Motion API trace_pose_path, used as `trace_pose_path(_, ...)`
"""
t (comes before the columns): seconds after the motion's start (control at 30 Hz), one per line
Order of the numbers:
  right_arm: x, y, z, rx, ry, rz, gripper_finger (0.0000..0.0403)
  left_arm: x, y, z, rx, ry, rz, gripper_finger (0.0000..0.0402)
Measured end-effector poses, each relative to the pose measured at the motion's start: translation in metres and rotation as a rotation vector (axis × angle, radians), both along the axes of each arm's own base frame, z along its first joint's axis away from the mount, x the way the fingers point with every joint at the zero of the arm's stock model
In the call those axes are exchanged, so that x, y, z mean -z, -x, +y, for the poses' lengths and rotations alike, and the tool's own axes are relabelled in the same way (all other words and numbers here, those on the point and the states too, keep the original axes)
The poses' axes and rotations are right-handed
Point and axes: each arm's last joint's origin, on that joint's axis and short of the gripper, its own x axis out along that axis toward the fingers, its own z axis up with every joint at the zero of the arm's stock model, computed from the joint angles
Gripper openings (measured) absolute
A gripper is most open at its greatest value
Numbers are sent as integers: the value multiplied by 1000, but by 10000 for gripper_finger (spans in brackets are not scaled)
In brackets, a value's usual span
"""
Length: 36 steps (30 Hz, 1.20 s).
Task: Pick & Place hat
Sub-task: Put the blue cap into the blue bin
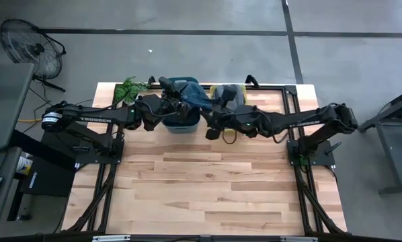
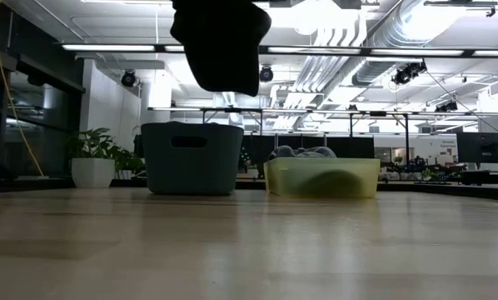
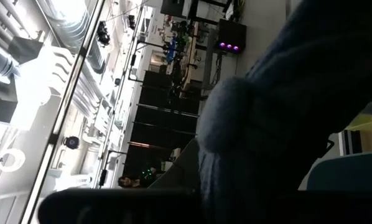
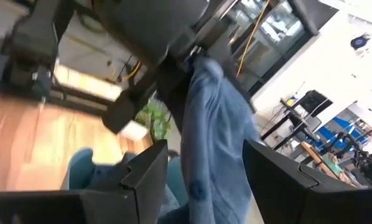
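A blue denim hat (image 4: 214,137) hangs high above the table from my left gripper (image 4: 173,74), which is shut on it. In the high view the hat (image 1: 197,101) is over the far side of the table, above the dark teal bin (image 1: 184,121). In the low view the hat (image 2: 220,42) shows as a dark shape at the top. My right gripper (image 4: 201,168) is open and level. Its two fingers stand on either side of the hanging hat, and I see no touch. In the left wrist view the hat (image 3: 285,112) fills most of the right half of the picture. My left gripper holds the hat by its upper edge (image 4: 198,62), coming at it level from the table's left. The gripper's own body hides the place of contact. The cloth hangs slack below the fingers, clear of the bin and the table.
The teal bin (image 2: 191,158) and a yellow bin (image 2: 322,177) holding more cloth items stand side by side at the far edge. A potted plant (image 2: 91,158) sits at the far left. The near wooden table (image 1: 208,195) lies bare.
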Motion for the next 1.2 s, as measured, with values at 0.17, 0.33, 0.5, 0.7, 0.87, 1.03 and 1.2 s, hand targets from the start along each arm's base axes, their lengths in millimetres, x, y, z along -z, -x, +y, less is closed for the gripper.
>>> trace_pose_path(0.17,1,-14,-6,-10,-7,46,202,0,0,0,0,0,0,0)
trace_pose_path(0.33,2,-27,-19,8,-47,30,202,0,0,0,1,-1,1,0)
trace_pose_path(0.5,5,-35,-37,36,-60,56,202,0,0,0,14,-2,2,0)
trace_pose_path(0.7,-1,-33,-46,75,-64,49,192,0,0,0,18,-2,2,0)
trace_pose_path(0.87,-6,-32,-47,67,-68,41,165,0,-1,0,26,-2,2,0)
trace_pose_path(1.03,-1,-31,-46,78,-125,60,100,0,-1,-1,29,-2,3,0)
trace_pose_path(1.2,0,-31,-46,71,-146,55,12,0,-1,-1,29,-2,3,0)
